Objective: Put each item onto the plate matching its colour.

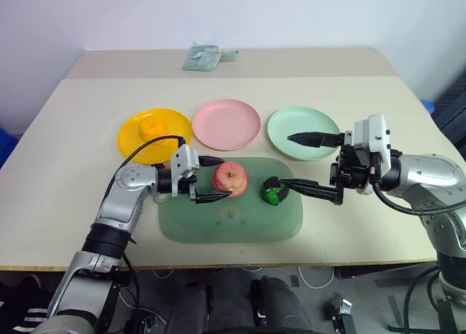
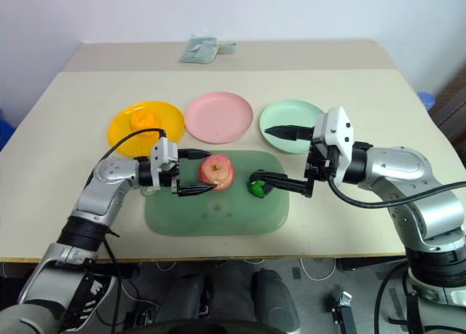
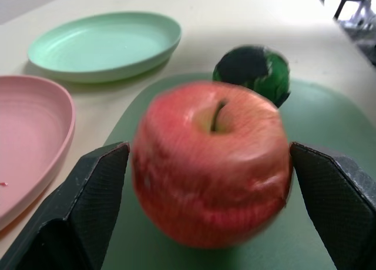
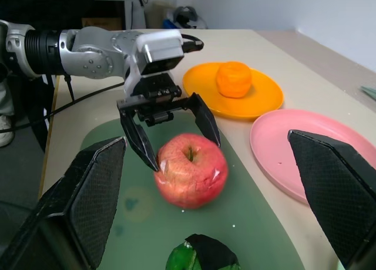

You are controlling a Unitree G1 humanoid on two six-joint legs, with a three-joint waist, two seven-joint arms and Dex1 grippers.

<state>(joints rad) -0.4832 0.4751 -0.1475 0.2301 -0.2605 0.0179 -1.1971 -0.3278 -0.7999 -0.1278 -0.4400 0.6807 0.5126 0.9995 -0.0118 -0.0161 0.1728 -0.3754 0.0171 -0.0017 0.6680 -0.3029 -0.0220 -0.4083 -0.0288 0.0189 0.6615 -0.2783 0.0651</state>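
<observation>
Mat [image 1: 218,228] comes first from our side: a translucent green sheet lying on the tabletop [image 1: 65,196], and on it we see the apple [image 1: 230,179] and, just beside it toward our right, the green-and-black lump [image 1: 275,192]. Both sit upright on the mat, close together but apart.

Our left gripper [image 1: 215,179] reaches in level from the left, its jaws spread wide on either side of the apple. In the left wrist view the apple [image 3: 211,164] sits between the two fingers [image 3: 88,211]; one pad lies right against its skin and the other at its edge, yet we cannot tell whether they press it, and the apple rests on the mat.

Our right gripper [image 1: 298,163] comes in from the right, jaws wide open and holding nothing. Its lower finger points at the lump and ends just beside it; its upper finger hangs over the green plate [image 1: 303,133]. The lump and this finger crowd the apple's right side.

Beyond the mat three plates stand in a row, near each other but not touching: the yellow-orange plate [image 1: 131,139] on the left, carrying the orange fruit [image 1: 152,125], the bare pink plate [image 1: 226,124] in the middle, and the green plate on the right.

Farthest off, near the tabletop's back edge, lies a crumpled packet [image 1: 204,57].
</observation>
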